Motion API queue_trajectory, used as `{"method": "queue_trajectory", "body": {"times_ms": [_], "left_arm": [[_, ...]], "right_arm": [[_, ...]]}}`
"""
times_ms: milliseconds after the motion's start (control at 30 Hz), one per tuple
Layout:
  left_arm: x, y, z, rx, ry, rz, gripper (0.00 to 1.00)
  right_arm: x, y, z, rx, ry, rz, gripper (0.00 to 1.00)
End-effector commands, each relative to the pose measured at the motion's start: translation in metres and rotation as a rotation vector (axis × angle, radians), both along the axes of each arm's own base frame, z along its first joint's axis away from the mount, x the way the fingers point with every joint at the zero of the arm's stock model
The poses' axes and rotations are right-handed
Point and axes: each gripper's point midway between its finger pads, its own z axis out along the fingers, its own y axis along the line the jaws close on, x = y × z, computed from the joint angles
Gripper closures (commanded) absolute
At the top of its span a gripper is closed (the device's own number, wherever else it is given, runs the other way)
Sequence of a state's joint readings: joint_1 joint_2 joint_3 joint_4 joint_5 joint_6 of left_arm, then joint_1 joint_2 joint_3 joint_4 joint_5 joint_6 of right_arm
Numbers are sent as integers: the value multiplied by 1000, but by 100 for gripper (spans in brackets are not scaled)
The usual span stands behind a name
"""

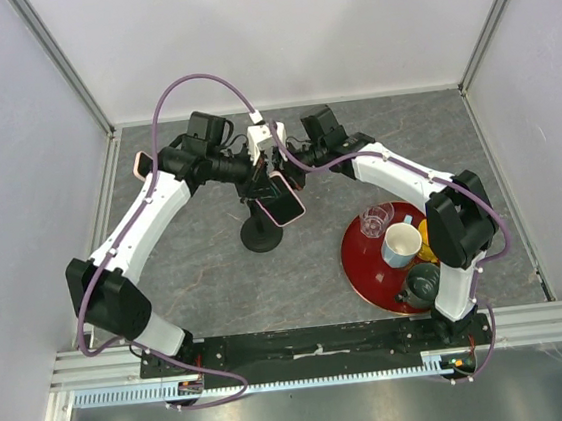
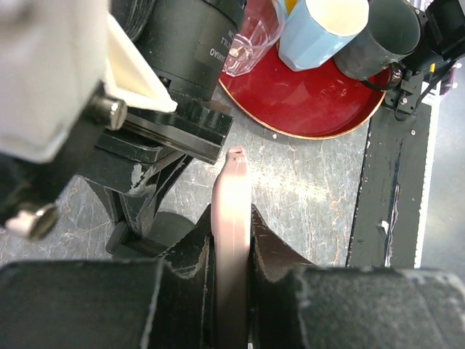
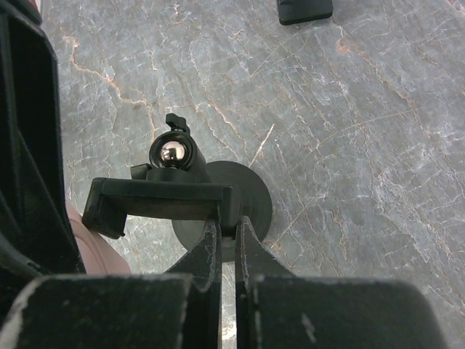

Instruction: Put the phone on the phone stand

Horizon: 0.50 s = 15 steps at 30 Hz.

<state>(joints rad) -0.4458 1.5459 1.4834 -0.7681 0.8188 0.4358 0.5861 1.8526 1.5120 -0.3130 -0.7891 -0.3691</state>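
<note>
The phone (image 1: 284, 203), in a pink case with a dark screen, hangs tilted above the black phone stand (image 1: 261, 237). My left gripper (image 1: 258, 176) is shut on the phone. In the left wrist view the phone (image 2: 234, 174) stands edge-on between the fingers of that gripper (image 2: 231, 218). My right gripper (image 3: 227, 222) is shut on the right end of the stand's cradle bar (image 3: 160, 200). Behind the bar are the stand's ball joint and its round disc base (image 3: 254, 193). The phone's pink edge (image 3: 102, 254) shows low on the left, just beside the cradle.
A red round tray (image 1: 362, 262) lies at the right front. It holds a clear glass (image 1: 376, 221), a pale blue mug (image 1: 401, 243), a dark mug (image 1: 422, 284) and a yellow item. The black base rail runs along the near edge. A black object (image 3: 304, 9) lies further off.
</note>
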Motion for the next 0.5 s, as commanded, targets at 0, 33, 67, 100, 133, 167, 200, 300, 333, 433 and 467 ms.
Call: {"method": "queue_trajectory", "body": {"times_ms": [0,33,67,100,133,167,200,300,333,433,467], "left_arm": [[43,-25,77,-122,-382,-43,98],[42,-28,78,-122,-382,-50,98],[38,-33,77,-100,-391,-54,98],[37,-36,76,-84,-409,-64,98],[35,-37,75,-68,-420,-61,98],[33,-41,69,-36,-429,-53,98],[34,-39,71,-8,-469,-24,98],[39,-36,68,29,-556,45,98],[44,-30,54,69,-563,79,98],[51,-23,42,124,-589,106,98],[52,-21,41,137,-593,116,98]], "right_arm": [[-43,19,-2,-1,75,147,100],[-44,20,-1,0,75,148,100],[-45,20,-1,2,79,150,100],[-46,20,1,6,87,147,100],[-47,21,1,5,92,145,100],[-46,21,0,-6,94,128,100],[-46,23,0,-13,111,82,100],[-49,27,0,-3,102,44,100],[-50,28,2,5,97,47,100],[-51,30,1,0,89,33,100],[-50,29,1,-3,84,25,100]]}}
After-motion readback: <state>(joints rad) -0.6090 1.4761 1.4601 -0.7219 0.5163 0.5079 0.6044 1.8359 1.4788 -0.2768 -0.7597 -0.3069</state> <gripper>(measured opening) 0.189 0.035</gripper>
